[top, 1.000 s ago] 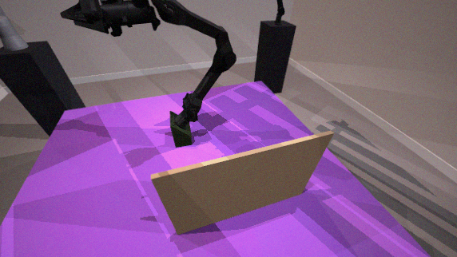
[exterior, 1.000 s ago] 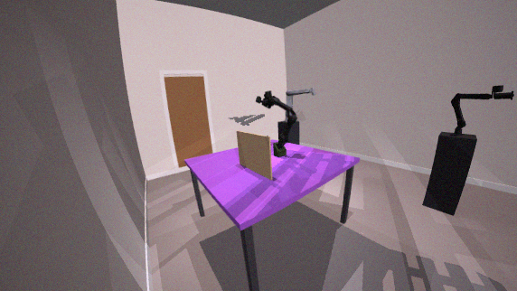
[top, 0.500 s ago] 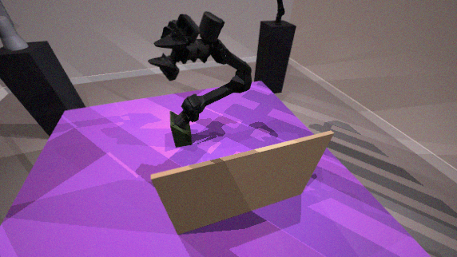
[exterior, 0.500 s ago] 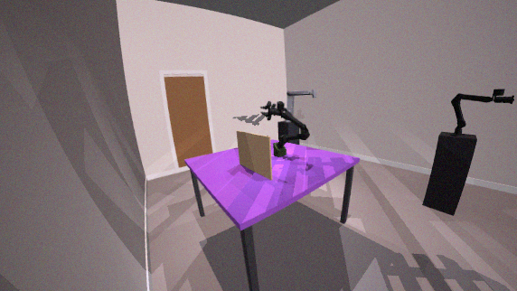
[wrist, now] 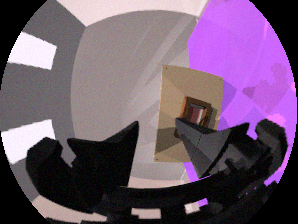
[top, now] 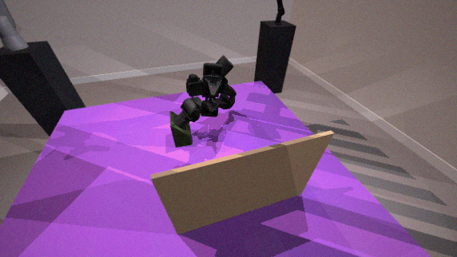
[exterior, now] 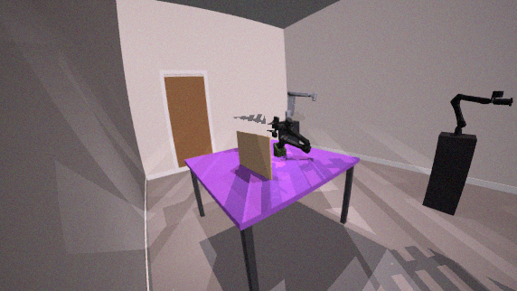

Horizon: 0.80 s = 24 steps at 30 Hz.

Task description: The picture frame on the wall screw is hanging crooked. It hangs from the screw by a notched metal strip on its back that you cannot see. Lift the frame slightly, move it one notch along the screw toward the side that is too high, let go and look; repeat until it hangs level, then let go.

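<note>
The picture frame, with an orange-brown border around a grey and reddish picture, shows small in the wrist view against the tan board. One finger covers its lower part. How far it tilts cannot be told at this size and angle. The top and exterior views show only the board's back, so the frame is hidden there, and no screw can be made out. My gripper is partly open and empty, its fingers pointing toward the board and apart from the frame.
The board stands upright on the purple table. The arm's green base is on the table, on the frame's side of the board. Black pedestals with other arms stand away from the table.
</note>
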Available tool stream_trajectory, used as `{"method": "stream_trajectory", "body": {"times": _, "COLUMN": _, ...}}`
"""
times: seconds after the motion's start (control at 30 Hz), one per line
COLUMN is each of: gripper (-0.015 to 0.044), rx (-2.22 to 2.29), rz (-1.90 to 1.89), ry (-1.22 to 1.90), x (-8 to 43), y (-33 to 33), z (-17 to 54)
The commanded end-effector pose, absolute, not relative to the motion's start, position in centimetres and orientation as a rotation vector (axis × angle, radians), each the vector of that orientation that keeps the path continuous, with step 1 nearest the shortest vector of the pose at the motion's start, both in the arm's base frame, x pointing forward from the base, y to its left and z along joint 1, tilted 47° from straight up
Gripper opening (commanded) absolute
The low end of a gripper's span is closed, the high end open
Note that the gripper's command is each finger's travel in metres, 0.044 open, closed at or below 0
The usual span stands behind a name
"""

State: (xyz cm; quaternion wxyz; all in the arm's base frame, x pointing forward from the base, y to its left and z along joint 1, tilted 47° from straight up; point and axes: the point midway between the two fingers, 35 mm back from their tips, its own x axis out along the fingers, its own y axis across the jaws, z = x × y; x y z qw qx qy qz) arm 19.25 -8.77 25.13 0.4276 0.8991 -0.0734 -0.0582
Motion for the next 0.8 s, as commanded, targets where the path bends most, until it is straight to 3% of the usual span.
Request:
{"method": "stream_trajectory", "body": {"times": 0.0, "gripper": 0.0260, "rx": 2.418, "rz": 0.057, "ry": 0.012, "x": 18.9, "y": -4.1, "z": 22.7}}
{"method": "stream_trajectory", "body": {"times": 0.77, "gripper": 0.0260, "rx": 2.465, "rz": 0.115, "ry": 0.088, "x": 18.7, "y": -2.8, "z": 21.8}}
